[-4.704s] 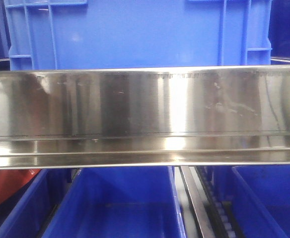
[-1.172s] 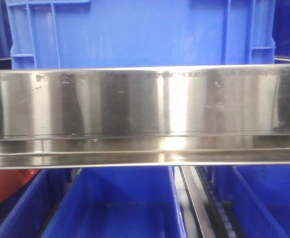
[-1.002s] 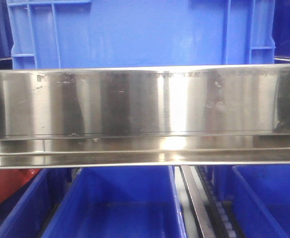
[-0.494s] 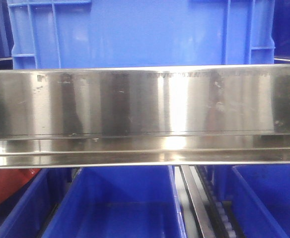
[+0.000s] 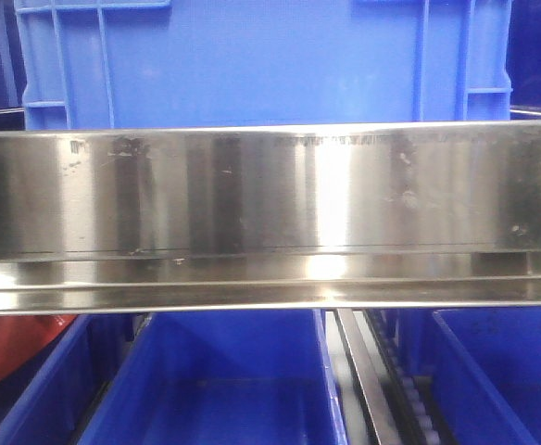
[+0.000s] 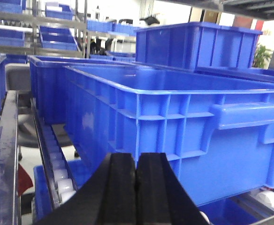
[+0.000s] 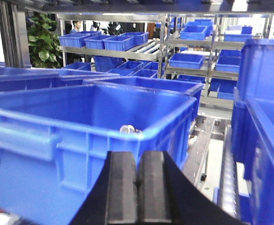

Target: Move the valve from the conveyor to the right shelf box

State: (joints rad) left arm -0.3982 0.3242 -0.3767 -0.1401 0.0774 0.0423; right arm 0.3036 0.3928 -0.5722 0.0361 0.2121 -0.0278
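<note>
Little shifted since earlier: only reflections on brushed steel shelf rail (image 5: 270,195). Left gripper (image 6: 136,187) and right gripper (image 7: 137,187) closed, empty. Small metallic valve-like piece (image 7: 129,129) inside blue plastic box (image 7: 80,140) ahead; placement seemingly done.

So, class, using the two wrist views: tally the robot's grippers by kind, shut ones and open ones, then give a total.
Shut grippers: 2, the left gripper and the right gripper
Open grippers: 0
Total: 2
</note>
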